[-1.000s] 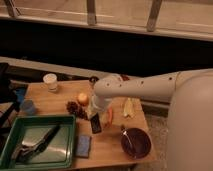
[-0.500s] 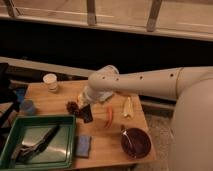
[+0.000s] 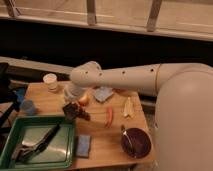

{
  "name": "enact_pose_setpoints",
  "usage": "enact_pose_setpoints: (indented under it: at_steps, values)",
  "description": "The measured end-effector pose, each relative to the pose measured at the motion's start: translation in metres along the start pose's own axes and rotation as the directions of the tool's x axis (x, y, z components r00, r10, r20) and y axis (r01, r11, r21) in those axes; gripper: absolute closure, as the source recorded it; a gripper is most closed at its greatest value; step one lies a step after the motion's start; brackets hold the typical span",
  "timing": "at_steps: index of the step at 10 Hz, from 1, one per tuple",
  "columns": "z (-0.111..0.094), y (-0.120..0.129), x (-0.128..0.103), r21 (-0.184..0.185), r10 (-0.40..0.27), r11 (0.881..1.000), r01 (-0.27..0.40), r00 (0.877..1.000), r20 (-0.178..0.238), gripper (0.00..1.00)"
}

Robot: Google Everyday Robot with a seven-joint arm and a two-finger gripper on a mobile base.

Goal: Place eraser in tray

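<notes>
My gripper (image 3: 74, 111) hangs from the white arm over the table, just above the far right corner of the green tray (image 3: 15, 131). It is shut on the eraser (image 3: 83, 115), a small dark block that is held off the table. The tray lies at the front left. A dark utensil with a metal blade (image 3: 36, 145) lies inside it.
A blue sponge (image 3: 83, 146) lies right of the tray. A red chili (image 3: 110, 116), a yellow banana piece (image 3: 129, 106) and a purple bowl (image 3: 136, 141) are to the right. A white cup (image 3: 50, 81), a blue cup (image 3: 28, 106), a blue cloth (image 3: 103, 93) and an orange fruit (image 3: 84, 99) stand further back.
The gripper has lifted the eraser from the table beside the chili and moved it left toward the tray's far right corner.
</notes>
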Motion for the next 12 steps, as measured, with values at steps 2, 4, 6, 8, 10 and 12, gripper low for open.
enact_pose_setpoints:
  at_steps: [2, 4, 6, 8, 10, 12]
  values:
    - [0.007, 0.020, 0.007, -0.041, -0.053, 0.998, 0.052, 0.998, -0.023, 0.90]
    - [0.023, 0.024, 0.014, -0.087, -0.070, 0.994, 0.065, 0.995, -0.067, 0.89]
    - [0.047, 0.018, 0.024, -0.166, -0.078, 0.984, 0.056, 0.988, -0.132, 0.70]
    - [0.059, 0.018, 0.029, -0.221, -0.084, 0.974, 0.046, 0.983, -0.166, 0.52]
    - [0.058, 0.020, 0.032, -0.245, -0.085, 0.969, 0.040, 0.980, -0.178, 0.39]
    - [0.054, 0.023, 0.033, -0.262, -0.097, 0.964, 0.047, 0.978, -0.182, 0.38]
